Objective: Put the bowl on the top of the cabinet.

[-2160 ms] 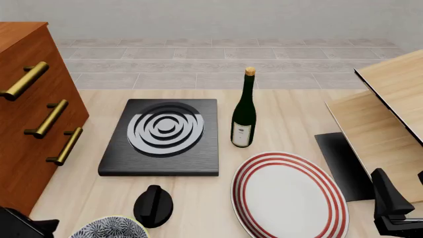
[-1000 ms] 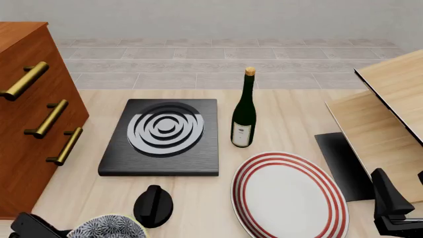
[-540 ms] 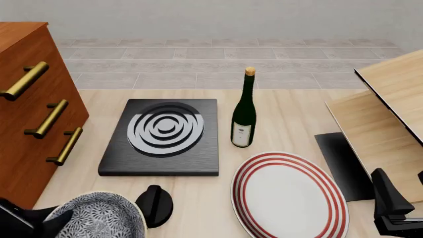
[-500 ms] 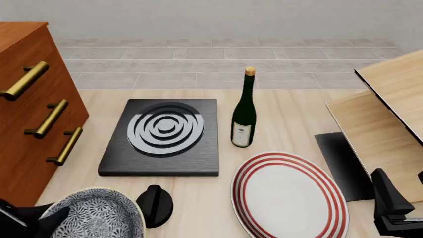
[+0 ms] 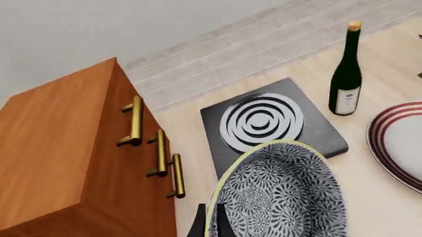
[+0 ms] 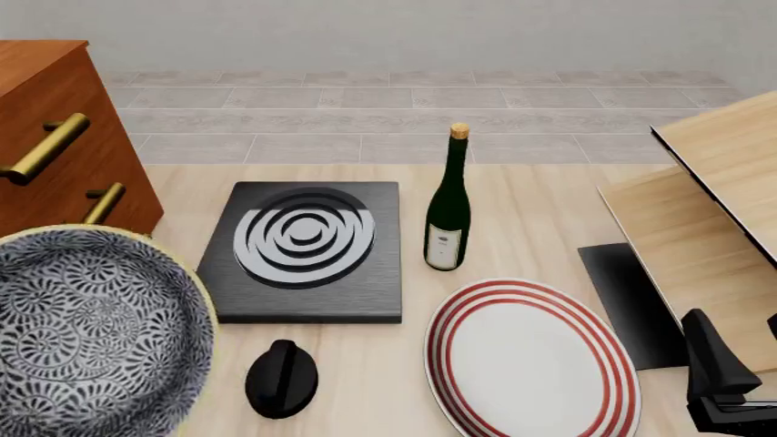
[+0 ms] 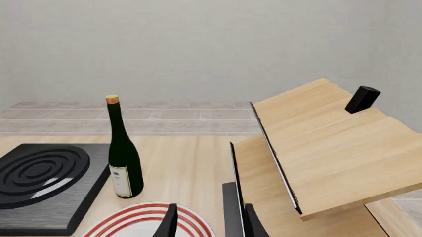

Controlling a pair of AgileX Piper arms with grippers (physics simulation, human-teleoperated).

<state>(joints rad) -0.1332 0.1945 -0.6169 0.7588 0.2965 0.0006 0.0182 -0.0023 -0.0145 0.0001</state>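
The speckled blue-grey bowl point(image 6: 91, 332) hangs high above the table's near left corner, filling that corner of the front view and tilted on edge. My left gripper point(image 5: 209, 225) is shut on its pale rim; the bowl point(image 5: 283, 192) fills the wrist view just past the fingers. In the front view the bowl hides this gripper. The reddish-brown cabinet point(image 6: 49, 137) with brass handles stands at the far left; its flat top point(image 5: 46, 133) shows in the left wrist view, beside the bowl. My right gripper point(image 7: 211, 224) is open and holds nothing, low at the near right point(image 6: 719, 382).
A black hob plate point(image 6: 300, 248) with grey rings lies mid-table, a green wine bottle point(image 6: 449, 209) upright beside it. A white red-ringed plate point(image 6: 529, 360) and a black knob point(image 6: 282, 378) lie nearer. A pale wooden structure point(image 6: 716, 209) stands on the right.
The left gripper has raised the bowl from low at the table's near edge, so it now looms large in the front view and covers the cabinet's lower handles. The right arm has not moved.
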